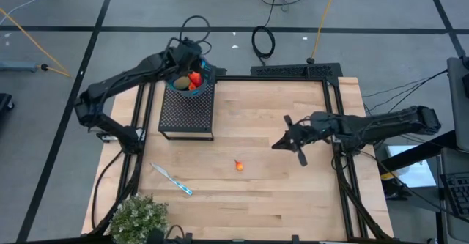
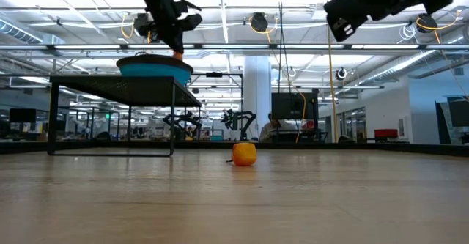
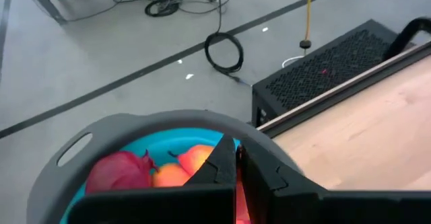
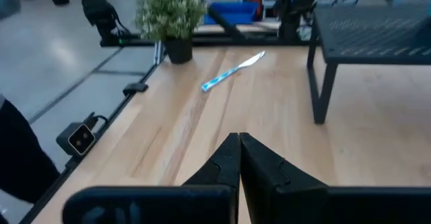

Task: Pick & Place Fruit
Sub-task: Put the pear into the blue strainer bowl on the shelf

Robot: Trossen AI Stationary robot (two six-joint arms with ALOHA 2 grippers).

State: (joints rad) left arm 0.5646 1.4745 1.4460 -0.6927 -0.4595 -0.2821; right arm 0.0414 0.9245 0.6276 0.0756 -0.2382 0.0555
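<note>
Wooden table holds 1 orange fruit, seemingly untouched.

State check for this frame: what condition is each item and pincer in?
Left pincer: shut, holding a fruit, over the bowl.
Right pincer: shut, empty, above the table.
Bowl: on the rack, holding fruit.
Rack: standing on the table.
Orange ball: loose on the table.
Stick: lying flat.
Plant: upright.
</note>
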